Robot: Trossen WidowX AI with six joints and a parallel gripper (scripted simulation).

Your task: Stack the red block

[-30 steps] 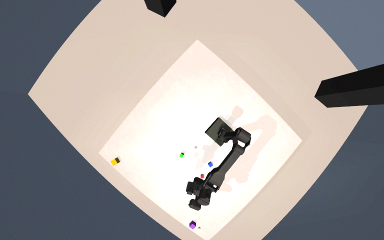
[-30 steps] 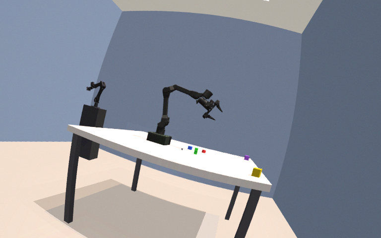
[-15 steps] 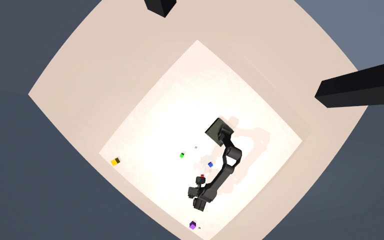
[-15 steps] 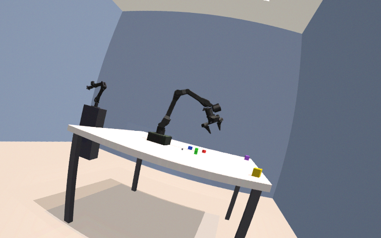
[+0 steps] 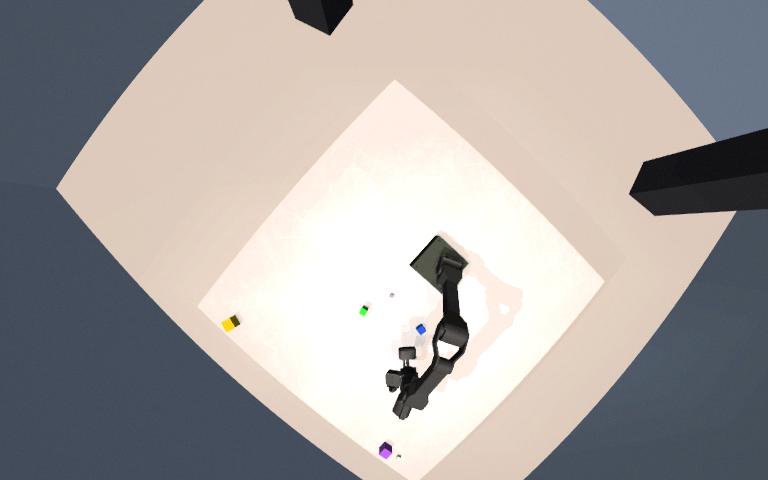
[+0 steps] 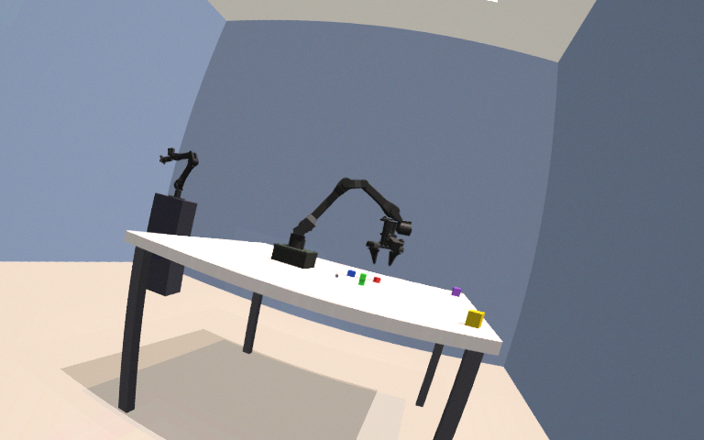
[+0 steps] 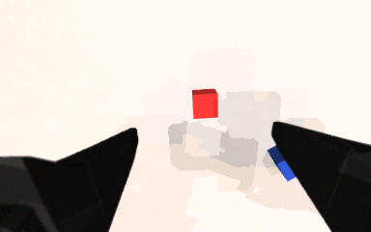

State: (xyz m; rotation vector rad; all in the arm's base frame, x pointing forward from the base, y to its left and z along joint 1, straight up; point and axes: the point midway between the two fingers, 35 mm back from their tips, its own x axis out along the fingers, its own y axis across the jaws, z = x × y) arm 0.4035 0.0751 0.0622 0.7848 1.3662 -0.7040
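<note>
The red block [image 6: 377, 280] [image 7: 205, 104] lies on the table. In the wrist view it shows between and beyond the fingertips, at about the centre of the gap; in the top view the arm hides it. The green tower [image 5: 363, 310] [image 6: 362, 279] stands upright, two green blocks high, left of the red block in the exterior view. It is out of the wrist view. My gripper [image 6: 382, 263] [image 7: 205, 130] is open and empty, fingers pointing down, above the table and clear of the red block.
A blue block [image 5: 420, 328] [image 6: 351, 273] [image 7: 287, 170] lies near the red one, partly behind the right finger in the wrist view. A purple block [image 5: 385, 450] [image 6: 456, 291] and a larger yellow block [image 5: 228, 324] [image 6: 474, 319] sit near the table edges. A tiny grey object [image 5: 391, 294] [image 6: 336, 275] lies near the tower.
</note>
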